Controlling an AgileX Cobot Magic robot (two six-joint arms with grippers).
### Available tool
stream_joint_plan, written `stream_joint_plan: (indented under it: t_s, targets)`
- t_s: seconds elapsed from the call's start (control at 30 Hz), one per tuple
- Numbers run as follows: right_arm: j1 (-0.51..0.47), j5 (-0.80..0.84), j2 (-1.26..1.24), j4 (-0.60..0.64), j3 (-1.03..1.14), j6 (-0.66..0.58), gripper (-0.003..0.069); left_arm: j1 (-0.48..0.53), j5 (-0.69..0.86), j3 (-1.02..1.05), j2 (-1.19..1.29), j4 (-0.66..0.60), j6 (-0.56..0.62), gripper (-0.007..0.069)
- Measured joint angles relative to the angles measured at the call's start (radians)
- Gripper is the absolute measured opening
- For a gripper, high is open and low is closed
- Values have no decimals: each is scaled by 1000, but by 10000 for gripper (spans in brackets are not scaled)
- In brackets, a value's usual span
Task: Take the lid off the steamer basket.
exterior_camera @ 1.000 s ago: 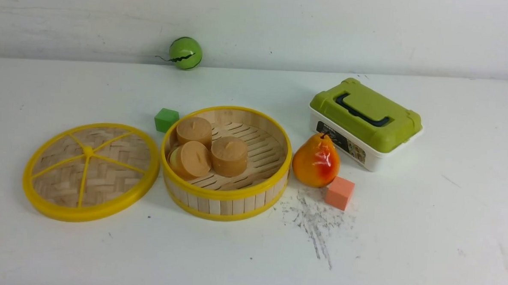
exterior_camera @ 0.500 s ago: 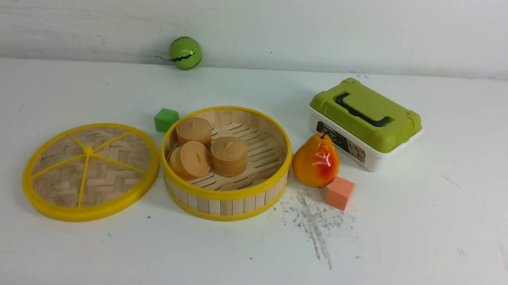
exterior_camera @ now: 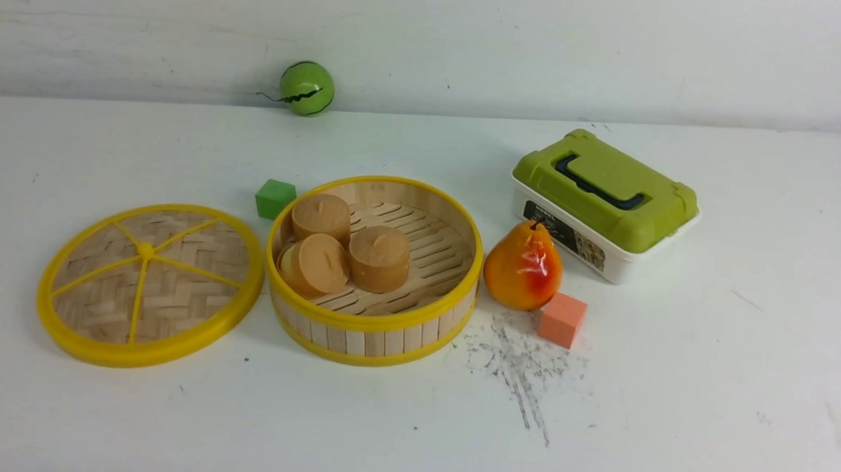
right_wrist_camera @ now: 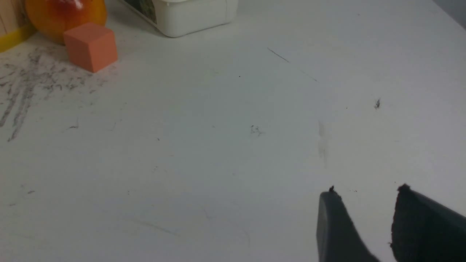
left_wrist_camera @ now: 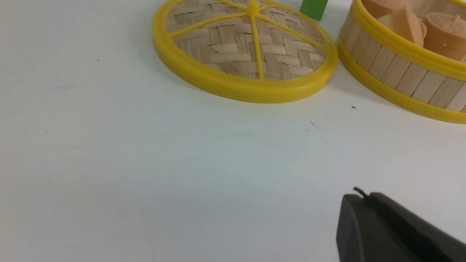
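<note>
The lid point(exterior_camera: 150, 283), a woven bamboo disc with a yellow rim and spokes, lies flat on the table just left of the steamer basket point(exterior_camera: 372, 326). The basket stands uncovered with three tan round buns point(exterior_camera: 342, 249) inside. The left wrist view shows the lid point(left_wrist_camera: 243, 43) and basket wall point(left_wrist_camera: 397, 71) some way off from my left gripper point(left_wrist_camera: 364, 198), whose jaws are pressed together and hold nothing. My right gripper point(right_wrist_camera: 367, 194) is open over bare table, a clear gap between its fingers. Neither arm appears in the front view.
A green cube point(exterior_camera: 275, 198) sits behind the basket. Right of the basket are a pear point(exterior_camera: 523, 267), a salmon cube point(exterior_camera: 562, 319) and a white box with a green lid point(exterior_camera: 604, 201). A green ball point(exterior_camera: 307, 88) rests against the back wall.
</note>
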Motion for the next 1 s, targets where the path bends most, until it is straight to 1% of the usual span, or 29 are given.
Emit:
stream_joint_plan:
  t_s: [1.0]
  targets:
    - [0, 0, 0, 0, 0, 0, 239, 0, 0, 0, 0, 0, 0, 5]
